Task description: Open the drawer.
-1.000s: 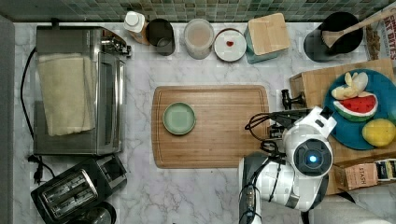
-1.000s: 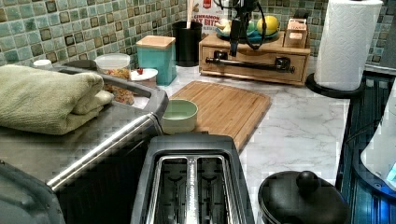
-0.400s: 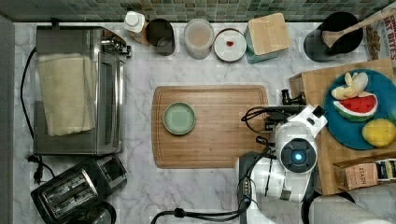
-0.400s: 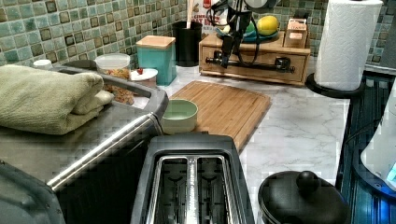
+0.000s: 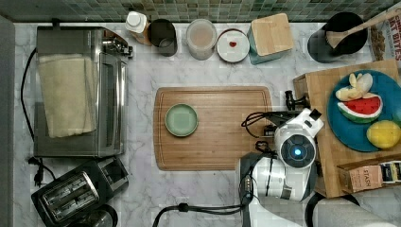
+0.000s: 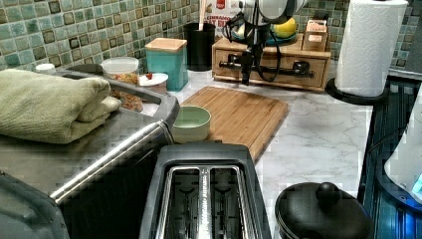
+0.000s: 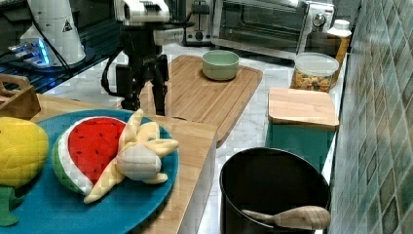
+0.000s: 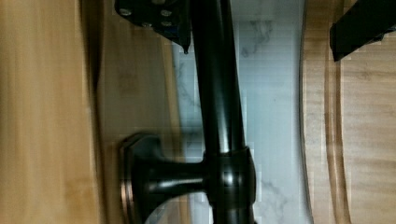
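The drawer [image 6: 308,69] is the light-wood front of a low box at the counter's back, and it looks flush with the box in the left view. Its long black bar handle [image 6: 278,71] runs across the front. My gripper [image 6: 245,69] hangs at the handle's end on the left view's left. In the wrist view the handle [image 8: 219,107] passes between my open fingers [image 8: 154,18], one on the drawer side and one on the board side, neither clearly pressing it. The right view has the gripper [image 7: 143,95] pointing down with its fingers spread.
A wooden cutting board [image 5: 227,142] with a green bowl [image 5: 181,119] lies just in front of the drawer. A blue plate of toy fruit [image 5: 364,111] and a tea box sit on the drawer unit. A paper towel roll [image 6: 367,45] stands in the left view's right.
The gripper has come down from above the drawer unit to handle height. The drawer has not moved.
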`<move>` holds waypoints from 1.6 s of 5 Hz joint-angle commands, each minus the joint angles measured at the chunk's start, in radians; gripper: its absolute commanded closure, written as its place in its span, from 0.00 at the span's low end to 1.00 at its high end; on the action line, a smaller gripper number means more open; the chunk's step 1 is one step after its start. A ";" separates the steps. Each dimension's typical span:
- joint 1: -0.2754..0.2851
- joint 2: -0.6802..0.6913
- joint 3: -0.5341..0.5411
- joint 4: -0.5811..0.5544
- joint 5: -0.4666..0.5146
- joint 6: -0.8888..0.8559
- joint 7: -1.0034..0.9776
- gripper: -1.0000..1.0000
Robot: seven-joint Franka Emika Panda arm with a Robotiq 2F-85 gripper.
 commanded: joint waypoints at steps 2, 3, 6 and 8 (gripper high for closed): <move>-0.050 0.011 0.103 0.052 0.101 -0.114 -0.171 0.00; -0.059 0.038 0.150 0.101 0.159 -0.225 -0.242 0.00; 0.013 -0.002 0.253 0.006 0.317 -0.232 -0.157 0.00; 0.089 -0.086 0.324 -0.085 0.235 -0.278 0.068 0.00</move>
